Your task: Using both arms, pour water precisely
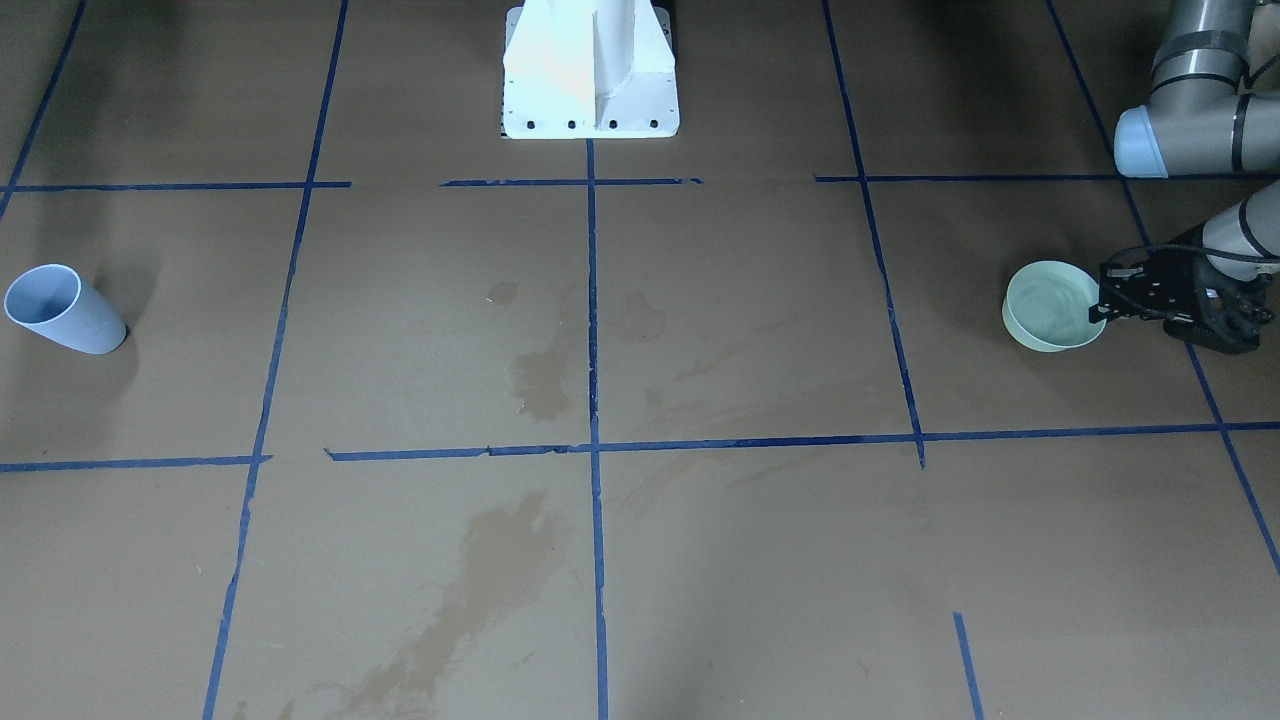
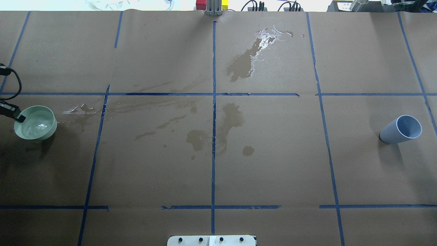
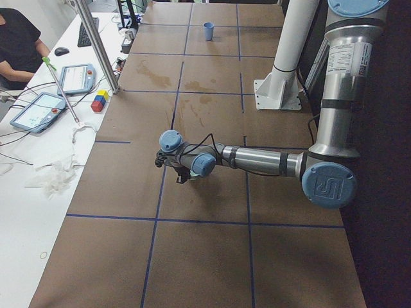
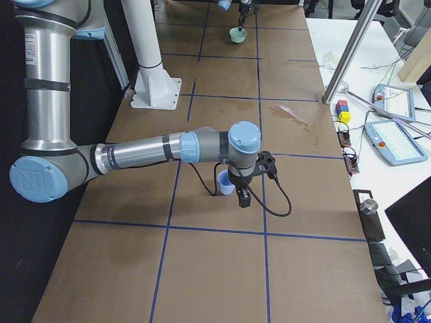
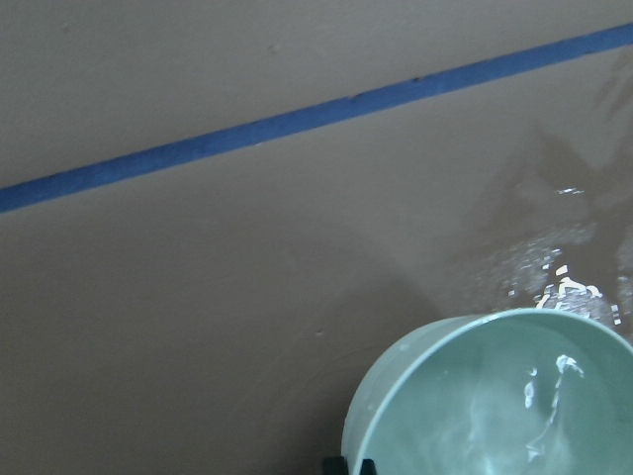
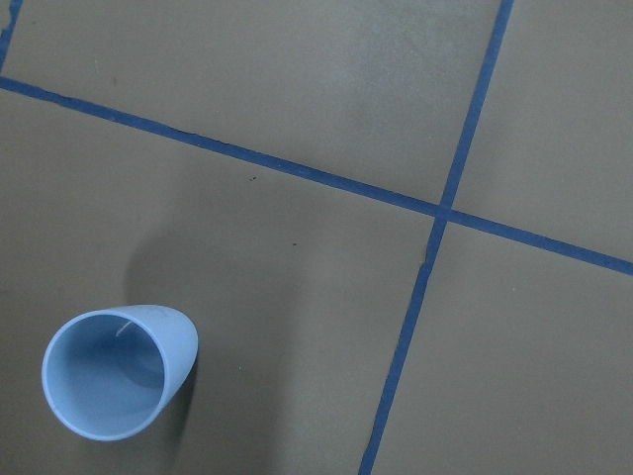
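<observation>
pinching the rim of a pale green round bowl [image 2: 36,137], the left pincer [image 2: 19,118] sits at the left end of the brown paper-covered desk [image 2: 273,153]. clear water [image 2: 38,127] lies in that bowl, faint sheen. right pincer [image 4: 244,196] hangs just beside an upright light blue plastic cup [image 2: 392,134]; can't tell if it's spread or pressed together.
</observation>
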Motion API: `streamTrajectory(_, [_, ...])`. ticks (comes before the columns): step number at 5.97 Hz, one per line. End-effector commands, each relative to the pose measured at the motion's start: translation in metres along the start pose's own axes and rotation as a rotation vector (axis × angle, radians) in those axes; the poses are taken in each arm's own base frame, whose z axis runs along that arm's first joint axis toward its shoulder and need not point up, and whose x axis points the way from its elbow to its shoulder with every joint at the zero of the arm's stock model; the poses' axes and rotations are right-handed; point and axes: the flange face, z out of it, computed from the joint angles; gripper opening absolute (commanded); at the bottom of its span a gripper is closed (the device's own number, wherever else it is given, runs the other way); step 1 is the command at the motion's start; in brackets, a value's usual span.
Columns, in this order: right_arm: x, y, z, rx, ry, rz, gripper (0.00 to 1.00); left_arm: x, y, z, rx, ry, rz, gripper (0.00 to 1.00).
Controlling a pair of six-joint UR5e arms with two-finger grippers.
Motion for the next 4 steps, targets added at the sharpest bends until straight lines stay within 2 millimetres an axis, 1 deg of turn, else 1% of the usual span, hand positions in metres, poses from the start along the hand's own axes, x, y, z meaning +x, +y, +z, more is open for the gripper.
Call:
streamTrajectory(1, [-0.0060, 0.0005, -0.0030, -0.010, -0.001, 0.004, 1.00, -0.0155, 0.0050, 0.0118, -0.025, -0.007, -0.024, 0.05])
streamTrajectory(2, [-0.0073, -0.0006, -0.0025, -0.011, -0.001, 0.001, 1.00, -0.0198, 0.0062, 0.0150, -0.032, -0.009, -0.032, 0.10])
streamTrajectory(3, [-0.0078, -0.0006, -0.0040, -0.008, -0.001, 0.000, 1.00, -0.0204, 0.0058, 0.0157, -0.033, -0.009, -0.035, 0.69])
streamTrajectory(4, [-0.0129, -0.0018, -0.0060, -0.005, -0.002, -0.010, 1.00, -0.0166, 0.0044, 0.0118, -0.024, -0.007, -0.028, 1.00])
